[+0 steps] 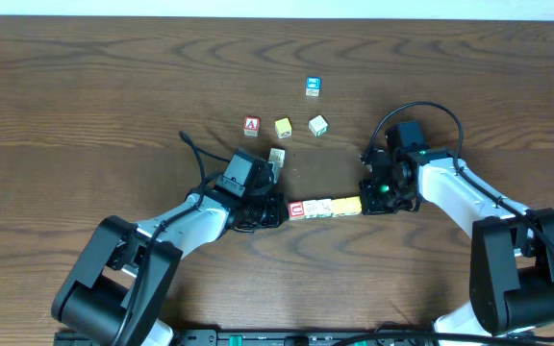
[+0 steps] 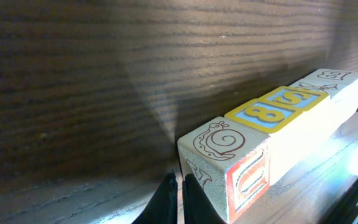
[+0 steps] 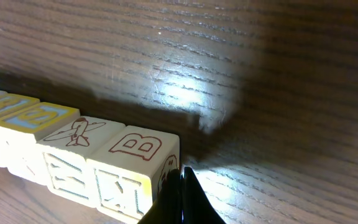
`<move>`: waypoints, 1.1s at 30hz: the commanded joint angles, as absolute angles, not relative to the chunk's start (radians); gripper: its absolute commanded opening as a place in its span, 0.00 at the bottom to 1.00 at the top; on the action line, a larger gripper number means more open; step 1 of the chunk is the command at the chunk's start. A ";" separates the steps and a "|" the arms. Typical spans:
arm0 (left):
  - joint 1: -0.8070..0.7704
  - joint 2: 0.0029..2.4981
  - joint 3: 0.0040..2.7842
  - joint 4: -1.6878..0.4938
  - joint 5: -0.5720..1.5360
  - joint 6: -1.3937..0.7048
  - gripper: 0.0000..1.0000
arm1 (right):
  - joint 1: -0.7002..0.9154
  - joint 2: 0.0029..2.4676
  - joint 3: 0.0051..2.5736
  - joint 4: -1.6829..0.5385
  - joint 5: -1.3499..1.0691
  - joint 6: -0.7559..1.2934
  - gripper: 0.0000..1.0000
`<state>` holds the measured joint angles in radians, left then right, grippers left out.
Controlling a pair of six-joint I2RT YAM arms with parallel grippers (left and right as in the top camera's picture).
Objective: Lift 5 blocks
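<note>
**Blocks pinched in one row between two closed grippers**

Blocks, five in number, are found lined up face to face in a single straight row near the middle of the table. Whether the row is clear of the wood cannot be told.

Nearest the front edge, both arm bases are seen, one at each corner. The left arm is stretched forward and inward at a low angle. The right arm is carried further out, then bent back inward at the wrist.

The left gripper is set against the row's left end. Its jaws are closed tight together with nothing between them, and the tip is pressed on the snail block, whose red face is turned up. Next along, two yellow blocks with blue characters are noted, then the aeroplane block.

The right gripper is likewise closed on nothing, its tip butted against the B block at the right end.

Just beyond the left wrist, one cream cube is seen. Further back, the cube marked A, a yellow cube and a whitish cube are spaced apart. The blue cube lies farthest.
</note>
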<state>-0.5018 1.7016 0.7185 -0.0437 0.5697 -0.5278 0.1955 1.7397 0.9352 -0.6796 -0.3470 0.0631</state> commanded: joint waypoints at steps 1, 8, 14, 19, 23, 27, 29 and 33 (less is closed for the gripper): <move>-0.509 1.698 0.731 -0.018 0.611 -0.537 0.07 | 0.220 1.718 0.939 -0.673 -0.471 0.044 0.01; -0.509 1.698 0.731 -0.022 0.533 -0.536 0.07 | 0.231 1.718 0.939 -0.681 -0.426 0.044 0.01; -0.509 1.698 0.731 -0.031 0.484 -0.536 0.07 | 0.232 1.718 0.939 -0.681 -0.419 0.044 0.01; -0.509 1.698 0.731 -0.066 0.424 -0.536 0.07 | 0.232 1.718 0.939 -0.681 -0.419 0.043 0.01; -0.509 1.698 0.731 -0.067 0.410 -0.536 0.07 | 0.232 1.718 0.939 -0.681 -0.418 0.043 0.01; -0.509 1.698 0.731 -0.066 0.380 -0.537 0.07 | 0.232 1.718 0.939 -0.681 -0.416 0.043 0.01; -0.509 1.698 0.731 -0.066 0.379 -0.537 0.07 | 0.232 1.718 0.939 -0.681 -0.416 0.043 0.01; -0.509 1.698 0.731 -0.061 0.371 -0.536 0.07 | 0.232 1.718 0.939 -0.681 -0.415 0.043 0.01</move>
<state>-0.5060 1.6920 0.7242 -0.0532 0.4328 -0.5278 0.2176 1.7397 0.9352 -0.6830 -0.3683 0.0589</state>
